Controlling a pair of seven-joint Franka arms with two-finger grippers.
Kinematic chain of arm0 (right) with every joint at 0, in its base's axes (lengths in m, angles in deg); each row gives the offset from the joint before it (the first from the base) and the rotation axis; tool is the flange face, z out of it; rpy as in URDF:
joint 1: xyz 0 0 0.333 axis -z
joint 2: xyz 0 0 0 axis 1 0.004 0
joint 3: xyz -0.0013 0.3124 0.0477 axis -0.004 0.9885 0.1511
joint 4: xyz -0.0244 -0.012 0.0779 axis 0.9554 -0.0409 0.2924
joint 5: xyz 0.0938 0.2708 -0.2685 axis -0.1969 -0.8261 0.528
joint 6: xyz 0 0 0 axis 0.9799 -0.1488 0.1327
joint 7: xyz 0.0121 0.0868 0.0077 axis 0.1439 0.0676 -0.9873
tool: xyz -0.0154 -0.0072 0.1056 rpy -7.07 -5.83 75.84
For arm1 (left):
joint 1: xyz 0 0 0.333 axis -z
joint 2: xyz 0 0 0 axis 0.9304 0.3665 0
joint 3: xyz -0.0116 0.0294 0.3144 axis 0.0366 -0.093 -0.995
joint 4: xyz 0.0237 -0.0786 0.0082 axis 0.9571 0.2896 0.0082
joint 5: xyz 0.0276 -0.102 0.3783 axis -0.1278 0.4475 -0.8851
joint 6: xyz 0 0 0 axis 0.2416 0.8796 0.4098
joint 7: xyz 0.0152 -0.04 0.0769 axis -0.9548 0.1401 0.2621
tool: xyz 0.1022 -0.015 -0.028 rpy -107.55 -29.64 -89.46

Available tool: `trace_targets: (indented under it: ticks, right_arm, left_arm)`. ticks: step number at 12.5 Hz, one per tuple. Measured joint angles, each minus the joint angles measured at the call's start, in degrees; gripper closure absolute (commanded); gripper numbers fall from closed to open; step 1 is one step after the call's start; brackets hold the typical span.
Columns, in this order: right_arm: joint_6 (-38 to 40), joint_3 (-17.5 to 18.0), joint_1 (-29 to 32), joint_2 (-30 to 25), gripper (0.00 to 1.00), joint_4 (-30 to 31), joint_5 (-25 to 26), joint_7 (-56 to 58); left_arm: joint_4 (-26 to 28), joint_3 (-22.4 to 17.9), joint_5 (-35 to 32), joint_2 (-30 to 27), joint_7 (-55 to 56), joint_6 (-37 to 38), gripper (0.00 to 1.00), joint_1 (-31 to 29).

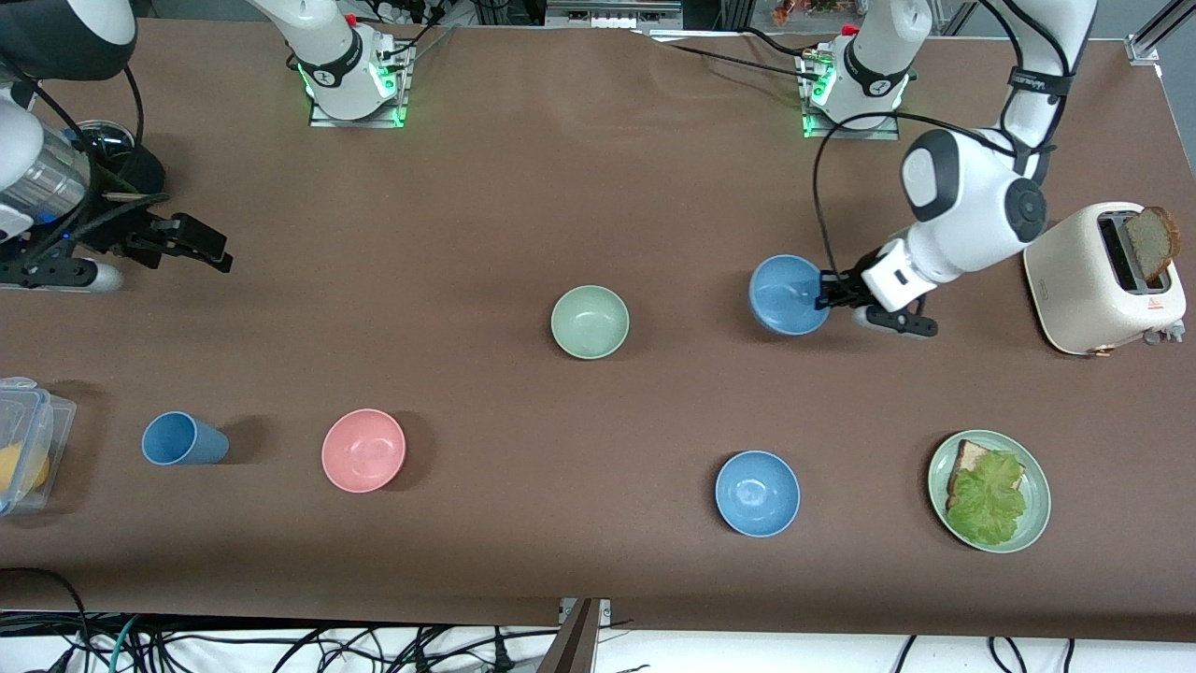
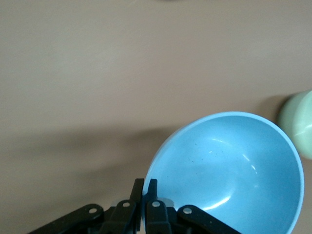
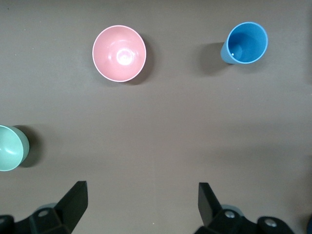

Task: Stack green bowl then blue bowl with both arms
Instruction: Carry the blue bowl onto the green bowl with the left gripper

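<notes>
The pale green bowl [image 1: 590,322] stands upright mid-table; it also shows at the edge of the left wrist view [image 2: 300,122] and of the right wrist view [image 3: 9,147]. Beside it, toward the left arm's end, is the blue bowl [image 1: 790,294] [image 2: 229,170], slightly tilted. My left gripper [image 1: 825,290] [image 2: 145,181] is shut on its rim, one finger inside the bowl and one outside. My right gripper [image 1: 210,248] [image 3: 141,187] hangs open and holds nothing, over bare table at the right arm's end, well away from both bowls.
Another blue bowl [image 1: 757,493], a pink bowl [image 1: 363,450] [image 3: 119,52] and a blue cup [image 1: 182,439] [image 3: 246,43] lie nearer the front camera. A toaster [image 1: 1103,280] and a green plate [image 1: 1035,509] with bread and lettuce stand at the left arm's end, a clear container [image 1: 28,439] at the right arm's.
</notes>
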Motion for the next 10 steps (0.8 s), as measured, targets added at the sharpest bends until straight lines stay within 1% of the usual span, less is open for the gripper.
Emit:
trace_targets:
  ticks: [2, 5, 7, 10]
  right_arm:
    - [1.2, 0.2, 0.0, 0.0, 0.0, -1.5, 0.9, 0.4]
    - [1.5, 0.4, 0.0, 0.0, 0.0, -1.8, 1.6, 0.5]
    - [1.5, 0.4, 0.1, 0.2, 0.0, -1.9, 1.9, 0.5]
    - [1.5, 0.4, 0.1, 0.2, 0.0, -1.9, 2.2, 0.5]
  left_arm:
    - [-5.7, 0.1, 0.0, 1.6, 7.3, 0.5, 1.0, 6.2]
    - [-13.4, 0.1, -0.2, 8.1, 17.6, 0.4, 1.0, 14.0]
    - [-18.0, 0.1, -2.7, 12.5, 23.9, 0.3, 1.0, 16.9]
    - [-23.3, 0.0, -8.5, 17.5, 31.9, 0.3, 1.0, 20.9]
